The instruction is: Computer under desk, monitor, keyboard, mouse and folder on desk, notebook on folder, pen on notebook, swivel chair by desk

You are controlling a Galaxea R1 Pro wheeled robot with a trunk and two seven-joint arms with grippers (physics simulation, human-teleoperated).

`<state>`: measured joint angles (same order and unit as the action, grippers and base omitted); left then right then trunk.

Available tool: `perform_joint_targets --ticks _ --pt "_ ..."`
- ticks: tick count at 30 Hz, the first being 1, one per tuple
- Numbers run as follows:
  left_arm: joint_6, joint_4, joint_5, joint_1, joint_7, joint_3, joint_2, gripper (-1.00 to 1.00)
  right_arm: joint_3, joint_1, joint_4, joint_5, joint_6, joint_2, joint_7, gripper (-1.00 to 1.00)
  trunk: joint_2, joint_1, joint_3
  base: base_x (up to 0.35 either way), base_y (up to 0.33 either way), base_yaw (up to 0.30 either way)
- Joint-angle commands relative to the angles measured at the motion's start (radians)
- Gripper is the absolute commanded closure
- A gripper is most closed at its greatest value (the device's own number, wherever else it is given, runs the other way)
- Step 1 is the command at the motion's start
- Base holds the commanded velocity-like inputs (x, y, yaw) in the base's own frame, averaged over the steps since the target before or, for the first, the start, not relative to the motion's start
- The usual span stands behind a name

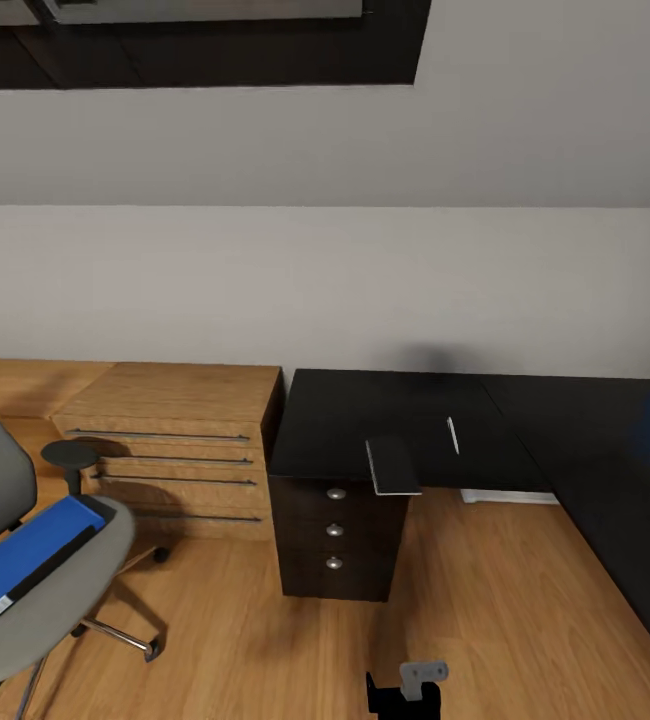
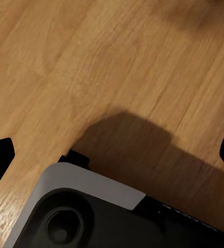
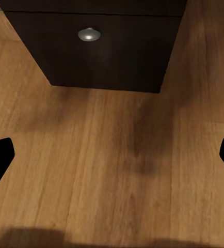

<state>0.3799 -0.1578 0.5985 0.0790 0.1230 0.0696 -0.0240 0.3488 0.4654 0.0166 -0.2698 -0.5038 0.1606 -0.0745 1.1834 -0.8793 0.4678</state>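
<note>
— Up in the head view, what do you see?
— On the left, the swivel chair stands on the wood floor, with the blue folder lying flat on its seat. Right of it is an oak drawer unit, then the black desk against the wall. A grey notebook sits at the desk's front edge, partly overhanging, and a thin pen lies just beside it, apart from it. A black drawer pedestal with three round knobs stands below.
— And the left wrist view?
— The left gripper has its dark fingertips wide apart at the frame's two sides, nothing between them but floor and the robot's grey base.
— The right wrist view?
— The right gripper is likewise spread and empty, over floor, facing the pedestal's lowest knob.
</note>
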Motion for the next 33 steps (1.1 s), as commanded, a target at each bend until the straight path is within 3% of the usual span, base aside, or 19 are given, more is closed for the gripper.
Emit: perform_joint_targets --ticks 1,21,33 --pt "0.004 0.001 0.010 0.001 0.004 0.007 -0.001 -1.00 0.011 0.001 0.002 -0.005 -0.003 0.002 -0.004 -1.00 0.001 0.000 0.001 0.000 0.000 0.136" --pt "0.004 0.001 0.010 0.001 0.004 0.007 -0.001 -1.00 0.012 0.000 0.005 -0.003 0.001 0.007 -0.002 -1.00 0.001 0.000 0.000 0.000 0.000 0.266" --pt "0.004 0.001 0.010 0.001 0.004 0.007 -0.001 -1.00 0.011 0.000 0.005 -0.003 -0.002 0.004 -0.002 -1.00 0.001 0.000 -0.013 0.000 0.000 0.189"
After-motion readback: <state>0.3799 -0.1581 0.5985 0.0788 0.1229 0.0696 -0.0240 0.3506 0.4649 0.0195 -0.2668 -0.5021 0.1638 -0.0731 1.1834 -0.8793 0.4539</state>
